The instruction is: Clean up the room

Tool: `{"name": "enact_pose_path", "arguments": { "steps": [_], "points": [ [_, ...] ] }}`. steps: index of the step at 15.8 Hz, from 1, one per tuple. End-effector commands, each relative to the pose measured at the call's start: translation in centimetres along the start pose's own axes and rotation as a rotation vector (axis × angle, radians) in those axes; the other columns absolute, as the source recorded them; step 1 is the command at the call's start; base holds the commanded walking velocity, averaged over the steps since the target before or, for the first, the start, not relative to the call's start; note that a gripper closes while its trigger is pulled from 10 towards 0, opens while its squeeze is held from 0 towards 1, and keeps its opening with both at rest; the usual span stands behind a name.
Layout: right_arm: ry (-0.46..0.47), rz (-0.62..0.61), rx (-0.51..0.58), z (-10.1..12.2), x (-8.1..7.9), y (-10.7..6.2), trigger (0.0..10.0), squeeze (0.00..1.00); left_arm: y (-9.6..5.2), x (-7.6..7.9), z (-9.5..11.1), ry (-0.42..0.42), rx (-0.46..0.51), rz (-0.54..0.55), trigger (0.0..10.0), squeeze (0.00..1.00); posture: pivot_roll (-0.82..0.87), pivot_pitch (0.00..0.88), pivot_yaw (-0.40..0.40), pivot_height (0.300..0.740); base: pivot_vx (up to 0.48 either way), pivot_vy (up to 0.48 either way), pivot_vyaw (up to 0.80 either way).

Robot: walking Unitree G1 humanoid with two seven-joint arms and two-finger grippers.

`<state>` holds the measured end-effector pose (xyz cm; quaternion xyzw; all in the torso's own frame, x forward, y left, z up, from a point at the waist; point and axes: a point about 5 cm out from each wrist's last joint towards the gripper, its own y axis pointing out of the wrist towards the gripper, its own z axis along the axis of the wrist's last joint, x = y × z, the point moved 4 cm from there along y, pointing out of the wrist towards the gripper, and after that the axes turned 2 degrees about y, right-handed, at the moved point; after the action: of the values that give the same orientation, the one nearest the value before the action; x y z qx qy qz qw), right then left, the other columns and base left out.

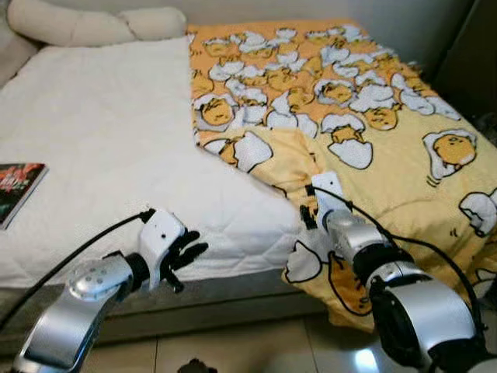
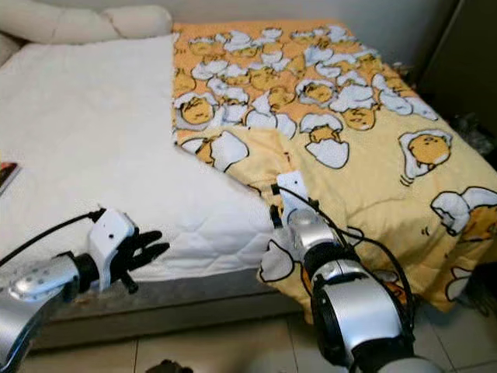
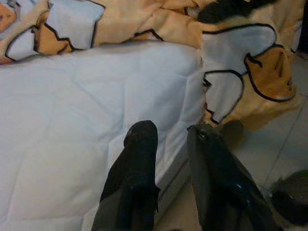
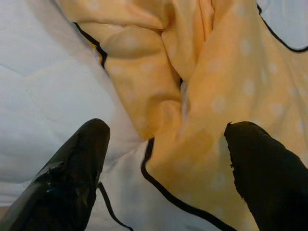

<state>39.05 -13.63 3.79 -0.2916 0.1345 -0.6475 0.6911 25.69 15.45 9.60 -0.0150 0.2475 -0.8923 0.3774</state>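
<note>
Yellow blanket (image 1: 365,116) spread over the bed's right half, its folded edge bunched near the mattress (image 1: 109,148) front and drooping toward the floor. Right end effector (image 4: 163,159) spread wide over that fold — nothing held. Best to sink both fingers around the thick ridge, then close firmly. Left end effector (image 1: 182,252) slightly parted, empty, just off the mattress edge — free to catch the corner. Book (image 1: 17,190) at far left.

the bed (image 1: 109,155) fills the frame. a yellow blanket (image 1: 349,116) covers its right half. pillows (image 1: 85,23) lie upper left, a book (image 1: 17,190) at the left edge.
</note>
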Motion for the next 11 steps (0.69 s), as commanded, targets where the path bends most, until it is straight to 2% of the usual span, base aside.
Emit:
{"name": "enact_pose_path", "arguments": {
  "steps": [1, 5, 9, 10, 11],
  "points": [
    [0.02, -0.015, -0.002, 0.1, 0.2, 0.0, 0.0, 0.0, -0.4, 0.9, -0.1, 0.001, -0.011, -0.043, 10.0, 0.0, 0.09, 0.016, 0.019, 0.74, 0.0, 0.0, 0.0],
    [0.005, -0.033, -0.027, -0.9, 0.6, 0.1, 0.0, 0.0, -0.6, 1.7, -0.3, -0.005, -0.031, -0.062, 10.0, 0.0, 0.12, 0.045, 0.009, 0.74, 0.0, 0.0, 0.0],
    [0.026, -0.069, -0.039, -1.4, 1.2, 0.1, 0.0, 0.0, -1.7, 2.6, -0.9, -0.018, -0.062, -0.068, 10.0, 0.0, 0.14, 0.102, 0.0, 0.74, 0.0, 0.0, 0.0],
    [0.042, -0.077, -0.024, -1.3, 1.2, 0.1, 7.0, 0.0, -1.9, 2.8, -1.0, -0.019, -0.068, -0.07, 10.0, 0.0, 0.14, 0.111, 0.0, 0.74, 0.0, 0.0, 0.0],
    [0.123, -0.056, 0.003, -1.1, 0.9, 0.1, 10.0, 1.0, -2.2, 3.1, -1.2, -0.021, -0.08, -0.071, 10.0, 0.0, 0.15, 0.126, -0.002, 0.74, 0.0, 0.0, 0.0]
  ]
}}
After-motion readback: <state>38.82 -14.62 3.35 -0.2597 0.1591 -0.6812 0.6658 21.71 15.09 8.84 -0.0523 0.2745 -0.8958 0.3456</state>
